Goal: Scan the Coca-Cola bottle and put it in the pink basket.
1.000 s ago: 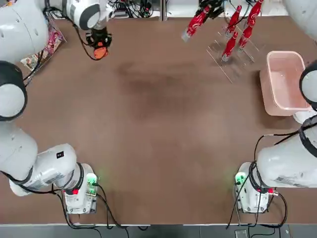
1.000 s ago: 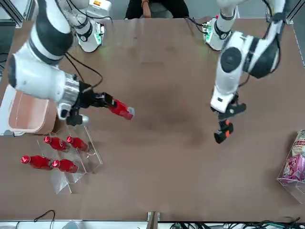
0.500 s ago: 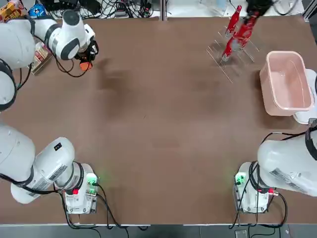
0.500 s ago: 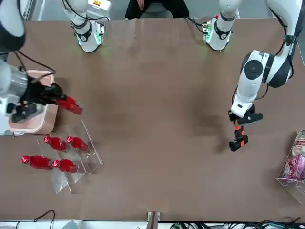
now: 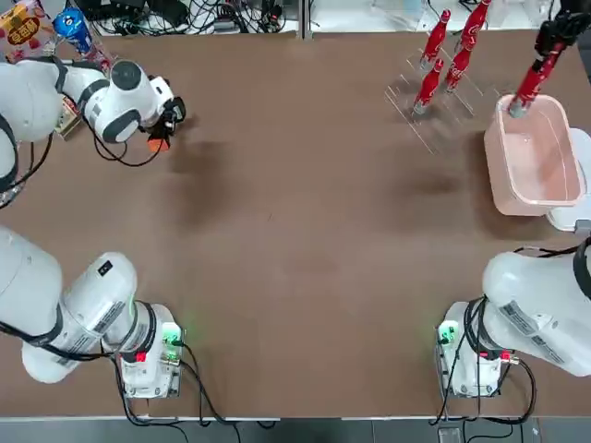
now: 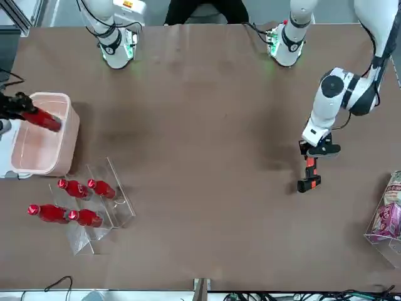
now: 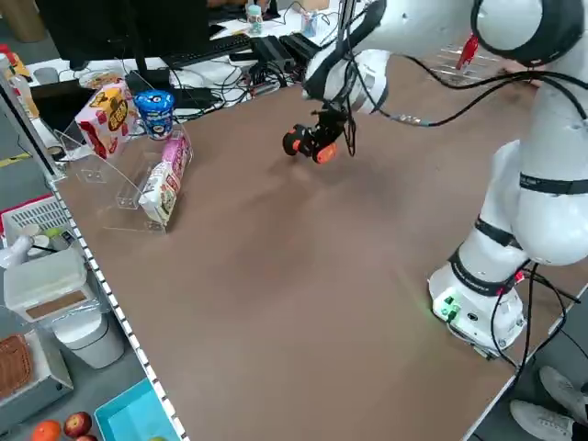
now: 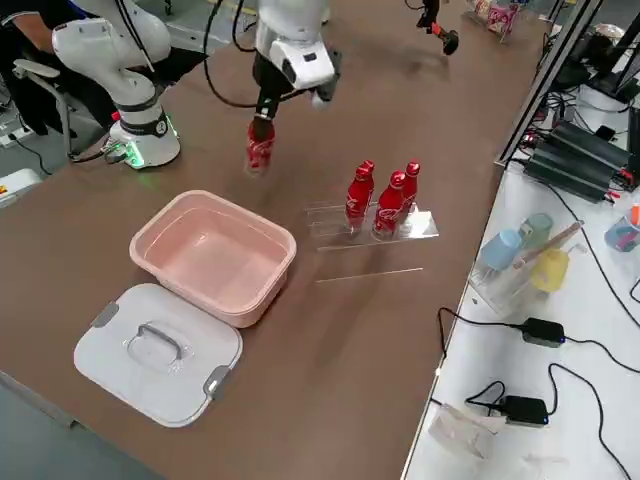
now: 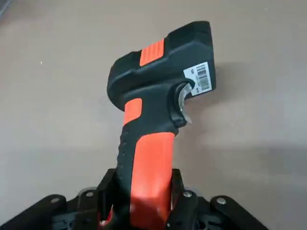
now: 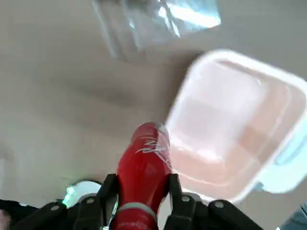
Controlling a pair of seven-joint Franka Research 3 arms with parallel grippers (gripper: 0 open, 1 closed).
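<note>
Coca-Cola bottle in right hand; four racked.

A white barcode label with small digits, too small to read, is affixed to the head of the black-and-orange scanner. White script runs along the body of the Coca-Cola bottle; individual letters are not legible. Printing on the snack packages cannot be read.
</note>
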